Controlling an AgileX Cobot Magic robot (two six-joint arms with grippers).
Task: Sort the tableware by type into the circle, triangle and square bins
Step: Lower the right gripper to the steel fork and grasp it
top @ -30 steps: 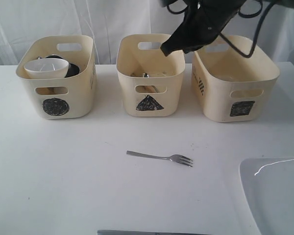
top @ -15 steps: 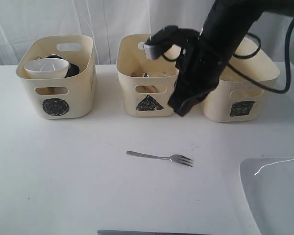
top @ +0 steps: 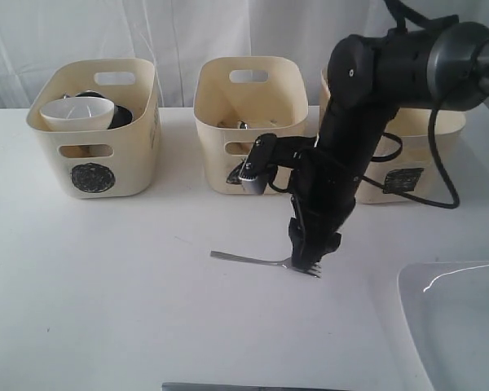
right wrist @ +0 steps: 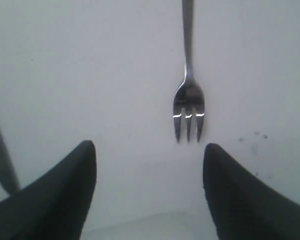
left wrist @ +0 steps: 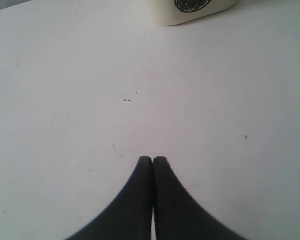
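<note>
1. Firstly, found the circle bin (top: pixel 126 167) at the far left of the row on the white table (top: pixel 106 293), with a small white bowl (top: pixel 77 112) sitting high in it and something dark just behind the bowl, too hidden to name.
2. Saw the left gripper (left wrist: pixel 153 161) only through its own wrist camera: fingers pressed together, holding nothing, low over bare tabletop, with the scribbled-circle front of that bin beyond it.
3. Found the triangle bin (top: pixel 216 159) in the middle of the row, its black triangle mark partly covered by the camera block on the right arm. Could not tell its shaded contents apart.
4. Spotted the steel fork (top: pixel 244 259) lying flat on the table in front of the triangle bin, handle toward the left, tines toward the right, well apart from every bin.
5. Saw the right gripper (top: pixel 312 259) down at the tine end of the fork, spread wide and gripping nothing. Through its wrist camera, found the tines pointing into the gap between the two dark fingers (right wrist: pixel 80 170), touching neither.
6. Found the square bin (top: pixel 440 155) at the right end of the row, largely behind the right arm, scribbled square showing on its front.
7. Noted the large white plate (top: pixel 456 318) at the near right corner, cut off by the picture's edge, well apart from the fork.
</note>
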